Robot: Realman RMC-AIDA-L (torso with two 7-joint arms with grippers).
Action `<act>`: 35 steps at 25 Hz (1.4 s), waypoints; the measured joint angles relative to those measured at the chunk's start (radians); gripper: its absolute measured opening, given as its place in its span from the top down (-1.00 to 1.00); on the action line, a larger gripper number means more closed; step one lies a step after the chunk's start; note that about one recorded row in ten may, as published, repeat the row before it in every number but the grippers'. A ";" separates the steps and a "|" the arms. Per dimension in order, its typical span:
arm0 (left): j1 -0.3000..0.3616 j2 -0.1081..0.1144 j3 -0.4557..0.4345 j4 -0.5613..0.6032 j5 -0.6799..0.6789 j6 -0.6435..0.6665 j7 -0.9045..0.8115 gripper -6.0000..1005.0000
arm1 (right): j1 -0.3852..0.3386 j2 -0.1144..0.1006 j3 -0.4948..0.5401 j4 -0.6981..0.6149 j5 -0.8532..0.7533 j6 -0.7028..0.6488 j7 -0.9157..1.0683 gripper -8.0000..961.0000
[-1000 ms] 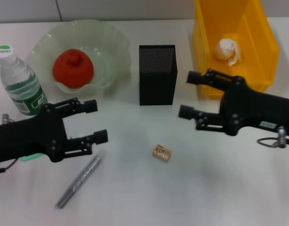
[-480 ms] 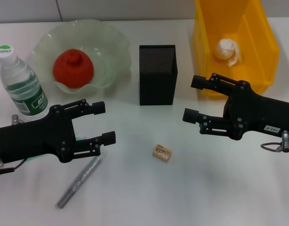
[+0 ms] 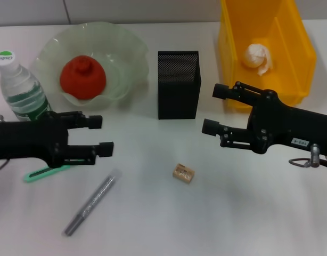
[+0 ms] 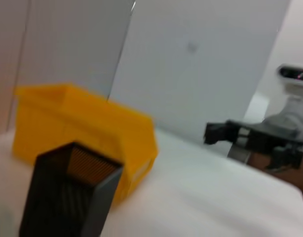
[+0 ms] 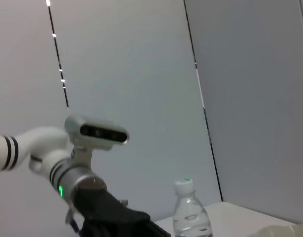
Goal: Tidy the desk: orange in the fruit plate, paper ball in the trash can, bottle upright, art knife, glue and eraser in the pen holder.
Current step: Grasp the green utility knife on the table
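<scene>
White desk [image 3: 243,213] under both arms. Left gripper [image 3: 98,136] spread wide and empty, just past the upright clear plastic water bottle [image 3: 22,93]; green art knife [image 3: 42,173] beneath its wrist, silver glue pen [image 3: 91,202] and small tan eraser [image 3: 183,173] nearer the robot. Right gripper [image 3: 215,109] also wide, empty, between black mesh pen holder [image 3: 178,84] and yellow bin [image 3: 270,48] with crumpled paper ball [image 3: 258,56]. Orange [image 3: 82,78] in pale green wavy plate [image 3: 126,58] beyond the left gripper.

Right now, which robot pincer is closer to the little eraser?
Right, though only slightly. The right pincer hovers just beyond the eraser, toward the yellow bin. The left pincer hovers farther off, on its other side.
</scene>
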 joint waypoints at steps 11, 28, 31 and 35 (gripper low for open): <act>-0.052 -0.002 0.309 0.522 0.313 -0.009 -0.599 -0.56 | 0.025 0.000 -0.001 0.042 -0.002 0.011 -0.004 -0.75; -0.133 -0.007 0.607 0.523 0.611 -0.138 -0.737 -0.57 | 0.057 0.003 -0.001 0.104 -0.002 0.021 -0.030 -0.75; -0.139 -0.007 0.608 0.515 0.632 -0.139 -0.738 -0.57 | 0.068 0.003 -0.001 0.118 -0.001 0.022 -0.040 -0.75; -0.147 -0.008 0.616 0.486 0.669 -0.162 -0.738 -0.57 | 0.074 0.003 0.001 0.125 0.000 0.023 -0.045 -0.75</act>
